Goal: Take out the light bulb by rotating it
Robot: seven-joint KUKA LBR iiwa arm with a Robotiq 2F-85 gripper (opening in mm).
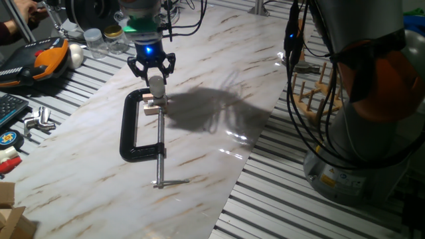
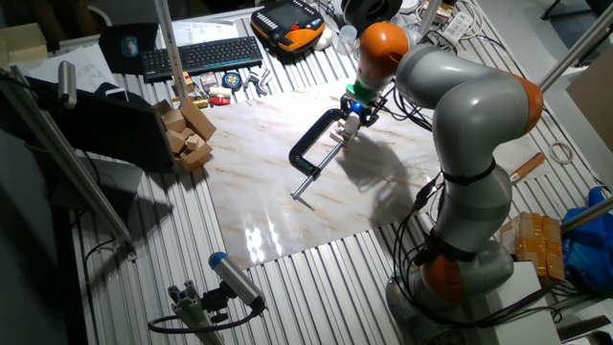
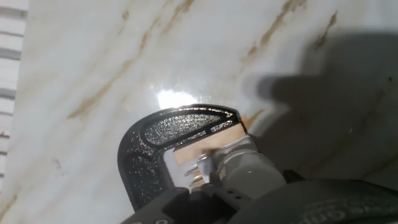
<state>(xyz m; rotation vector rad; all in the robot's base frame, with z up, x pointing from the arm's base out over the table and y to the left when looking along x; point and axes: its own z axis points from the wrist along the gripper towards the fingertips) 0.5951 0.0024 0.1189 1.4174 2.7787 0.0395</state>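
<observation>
Your biggest thing is the arm, grey with orange joints, standing to one side of the marble-patterned board and reaching over it. That board lies on a slatted metal table and carries the whole set-up.

On the board lies the black C-clamp, flat on its side, its screw rod and crossbar pointing away from the gripper. The clamp squeezes a small wooden block at its open end, and the light bulb stands up out of that block, frosted white and upright.

Your gripper hangs directly above the clamp's open end, its black fingers down on either side of the bulb's top. From the fixed view the jaws look closed around the glass, but you cannot tell for certain whether the pads actually touch it. The hand view shows the clamp's curved frame, the block and the pale round bulb close against the gripper body. A blue light glows on the wrist just above the fingers.

Beyond the clamp, off the board's edge, you have an orange-and-black pendant, clear jars, and a keyboard. Cardboard boxes are stacked off the board's left side. A round blue badge bears writing too small to read; no brand or label is legible anywhere.
</observation>
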